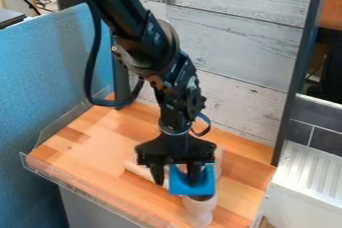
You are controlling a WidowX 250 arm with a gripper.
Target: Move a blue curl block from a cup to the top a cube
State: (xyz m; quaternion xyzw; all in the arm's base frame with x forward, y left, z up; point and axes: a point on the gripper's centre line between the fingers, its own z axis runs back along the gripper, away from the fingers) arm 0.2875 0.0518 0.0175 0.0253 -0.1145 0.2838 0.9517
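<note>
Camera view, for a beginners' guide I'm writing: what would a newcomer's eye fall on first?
Probably the big black jointed robot arm, slanting from the upper left down over the striped wooden tabletop. Next, the squarish bright blue curl block at its black hand, low and slightly right of centre.

Smooth wood on the counter [77,152], faintly glossy. Rough, weathered wood look on the wall planks [230,27]. Matt, cloth-like on the partition [40,82]. Plastic-looking on the arm [133,39], glossy in patches. Smooth, plastic-looking on the blue block [195,190].
</note>
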